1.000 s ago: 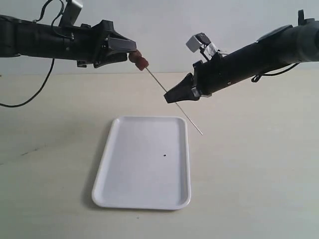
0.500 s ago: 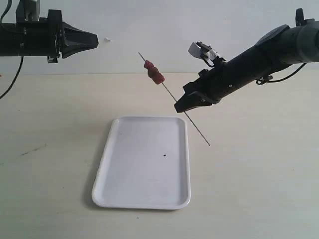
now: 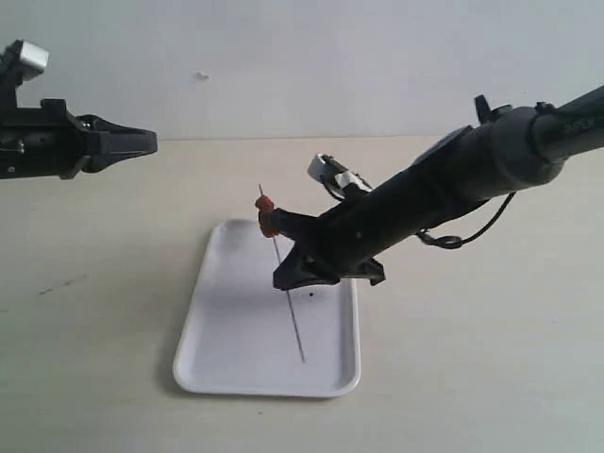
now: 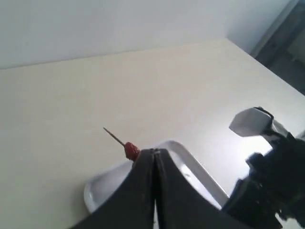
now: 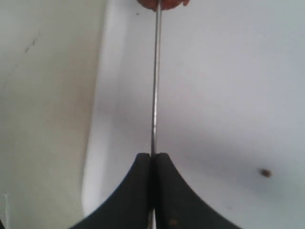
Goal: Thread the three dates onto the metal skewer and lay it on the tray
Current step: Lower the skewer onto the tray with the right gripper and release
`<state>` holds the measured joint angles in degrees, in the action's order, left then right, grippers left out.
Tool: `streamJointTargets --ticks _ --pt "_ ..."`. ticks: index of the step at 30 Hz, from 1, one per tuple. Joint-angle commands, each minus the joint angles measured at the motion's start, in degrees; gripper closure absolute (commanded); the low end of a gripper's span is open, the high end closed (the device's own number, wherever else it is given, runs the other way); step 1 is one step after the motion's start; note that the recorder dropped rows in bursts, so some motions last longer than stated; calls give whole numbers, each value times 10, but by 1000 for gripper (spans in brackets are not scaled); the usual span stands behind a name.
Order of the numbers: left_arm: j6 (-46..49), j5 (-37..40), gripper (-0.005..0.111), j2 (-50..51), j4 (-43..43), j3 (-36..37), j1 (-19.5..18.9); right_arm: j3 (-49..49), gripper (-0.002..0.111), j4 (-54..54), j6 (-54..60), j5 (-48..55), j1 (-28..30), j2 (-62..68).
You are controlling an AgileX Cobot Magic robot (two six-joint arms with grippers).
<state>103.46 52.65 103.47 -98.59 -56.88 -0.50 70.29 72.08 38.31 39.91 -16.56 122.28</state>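
Over the tray: the right gripper [image 3: 283, 279] hangs low above the white tray [image 3: 226, 321], its arm reaching in from the tray's right side.
Right gripper grip: the jaws are pinched together on the skewer [image 3: 295, 326]; in the right wrist view the thin rod runs straight out from between the tips [image 5: 152, 157].
Skewer: a thin grey rod [image 5: 155, 86], slanted above the tray, upper end past the tray's far edge, lower end over the tray's near half. I cannot tell whether the lower tip touches the tray.
Dates: a small dark-red clump [image 3: 267, 215] threaded on the upper part of the skewer, above the tray's far edge, with a short bare point of rod beyond them. I cannot count them apart from where I stand. From the left wrist view they show as a red lump [image 4: 131, 150] just over the tray's rim [image 4: 102, 188].
Left gripper: well off to the left of the tray and higher up [image 3: 151, 142], jaws pressed together with nothing between them [image 4: 153, 151].
Tray surface: bare white [image 5: 214, 95] apart from a tiny black speck [image 3: 311, 293] beside the right gripper's tips.
Table: pale, plain [image 3: 472, 377], carrying the tray.
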Motion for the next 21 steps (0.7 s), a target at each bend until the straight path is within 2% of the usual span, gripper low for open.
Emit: streamJointTargets --ticks 1,5,12,21 --pt "11 -19 107 -51 -14 14 -2 -43 108 57 -42 -147 -59 -46" --pt "12 -20 107 -90 -14 28 -2 -72 108 53 -107 -240 -107 -63" --pt "11 -19 107 -127 -14 46 -2 -73 108 53 -130 -240 -140 -63" --pt "7 8 107 -137 -14 54 -2 -77 85 38 -130 -232 -140 -55"
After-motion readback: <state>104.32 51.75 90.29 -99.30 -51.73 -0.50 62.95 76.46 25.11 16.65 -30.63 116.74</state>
